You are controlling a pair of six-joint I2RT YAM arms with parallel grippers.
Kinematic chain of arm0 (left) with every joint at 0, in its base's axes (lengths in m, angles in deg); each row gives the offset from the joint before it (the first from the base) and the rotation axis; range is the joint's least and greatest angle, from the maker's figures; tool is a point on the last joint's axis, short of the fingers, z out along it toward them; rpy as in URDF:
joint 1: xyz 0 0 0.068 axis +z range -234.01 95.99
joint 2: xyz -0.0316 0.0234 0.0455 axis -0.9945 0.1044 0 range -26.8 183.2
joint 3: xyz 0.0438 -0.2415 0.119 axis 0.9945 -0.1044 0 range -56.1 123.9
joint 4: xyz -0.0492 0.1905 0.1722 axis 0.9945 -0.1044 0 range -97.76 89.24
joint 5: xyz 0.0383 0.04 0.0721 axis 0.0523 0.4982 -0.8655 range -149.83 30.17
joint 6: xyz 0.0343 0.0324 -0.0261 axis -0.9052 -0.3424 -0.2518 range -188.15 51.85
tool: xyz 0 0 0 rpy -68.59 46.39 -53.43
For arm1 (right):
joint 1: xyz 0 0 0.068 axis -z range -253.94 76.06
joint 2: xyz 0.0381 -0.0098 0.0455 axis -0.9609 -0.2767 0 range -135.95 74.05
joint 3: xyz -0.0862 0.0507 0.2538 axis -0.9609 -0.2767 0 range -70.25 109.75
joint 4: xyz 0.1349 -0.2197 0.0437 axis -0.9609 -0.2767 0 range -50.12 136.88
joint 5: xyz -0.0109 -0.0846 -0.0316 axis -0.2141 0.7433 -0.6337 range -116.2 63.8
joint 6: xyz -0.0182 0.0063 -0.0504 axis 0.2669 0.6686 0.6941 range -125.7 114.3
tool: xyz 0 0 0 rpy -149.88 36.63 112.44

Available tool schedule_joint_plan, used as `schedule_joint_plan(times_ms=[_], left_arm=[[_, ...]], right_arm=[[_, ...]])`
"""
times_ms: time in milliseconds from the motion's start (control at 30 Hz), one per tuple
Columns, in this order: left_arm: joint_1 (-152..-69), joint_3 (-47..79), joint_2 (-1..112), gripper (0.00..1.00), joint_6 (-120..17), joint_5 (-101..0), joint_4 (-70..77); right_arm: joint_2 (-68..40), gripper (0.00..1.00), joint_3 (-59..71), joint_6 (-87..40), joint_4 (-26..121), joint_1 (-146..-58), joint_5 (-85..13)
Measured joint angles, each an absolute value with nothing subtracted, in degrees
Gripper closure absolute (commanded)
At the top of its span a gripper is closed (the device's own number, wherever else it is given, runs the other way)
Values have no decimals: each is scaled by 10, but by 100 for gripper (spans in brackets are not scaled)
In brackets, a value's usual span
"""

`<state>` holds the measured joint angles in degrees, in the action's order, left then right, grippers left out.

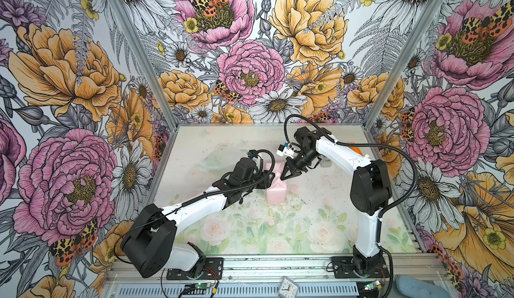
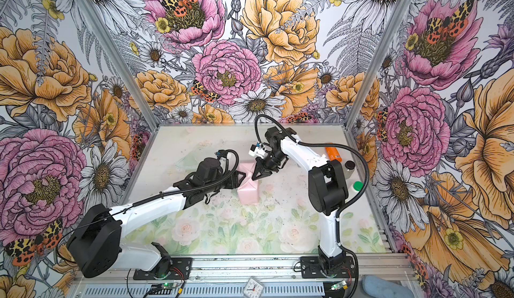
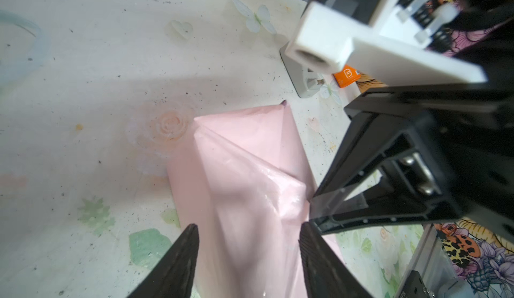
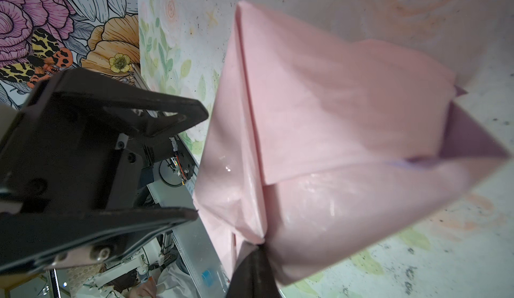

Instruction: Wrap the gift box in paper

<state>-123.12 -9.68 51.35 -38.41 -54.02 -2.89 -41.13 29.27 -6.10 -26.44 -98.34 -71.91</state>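
While the closed right gripper (image 1: 283, 178) pins the paper (image 1: 275, 195) fold mid-frame, the left gripper (image 3: 247, 228), jaws apart, likely steadies its side.

Lighting: bright, even, overhead. Soft grey shadow band across table (image 3: 111, 60). Glare flecks on paper (image 4: 333, 143). Wrist views: foreground blurred, edges stretched.

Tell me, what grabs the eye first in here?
The huge flowers painted on the walls all around the table. Then the pale pink paper, folded into a parcel mid-table, with the right gripper shut, its tip at the top folds, and the left gripper open beside it.
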Motion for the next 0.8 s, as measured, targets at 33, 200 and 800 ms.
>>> schedule_joint_plan(times_ms=[33,200,800], left_arm=[[-1231,-97,508,41,-388,-536,-24],[-1232,-97,500,41,-403,-512,0],[-1253,-70,556,52,-445,-488,27]], right_arm=[[-411,100,293,-61,-265,-983,-719],[-411,100,293,-61,-265,-983,-719],[-411,100,293,-61,-266,-983,-719]])
